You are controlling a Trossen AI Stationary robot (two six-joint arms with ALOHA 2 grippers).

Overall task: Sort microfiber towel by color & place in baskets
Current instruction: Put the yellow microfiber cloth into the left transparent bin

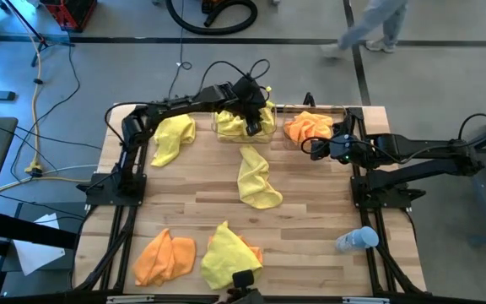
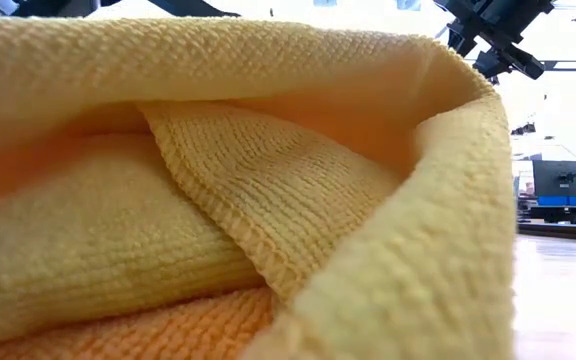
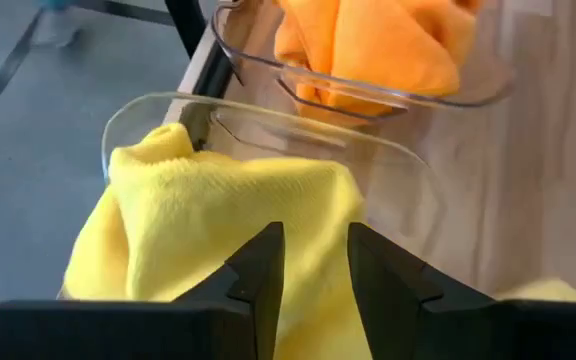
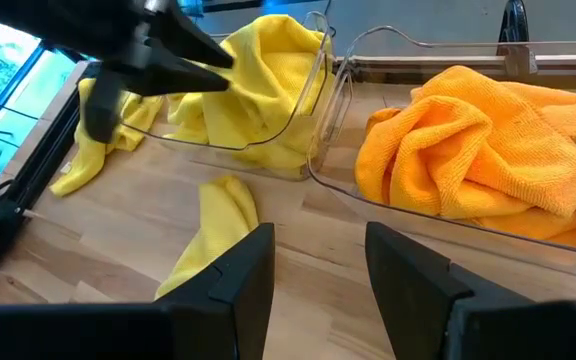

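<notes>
I log the left pincer (image 1: 254, 118), fingers narrowly parted, empty, over the clear plastic basket (image 1: 245, 135) at upper centre holding a crumpled yellow microfibre towel (image 3: 218, 220). Right pincer (image 1: 317, 149) parted, empty, beside the orange-towel basket (image 1: 310, 127). Open wooden tabletop (image 1: 310, 211) lies mid-frame.

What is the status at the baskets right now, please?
Left claw open over yellow towel in its basket. Right claw open beside orange basket. Nothing blocking.
</notes>
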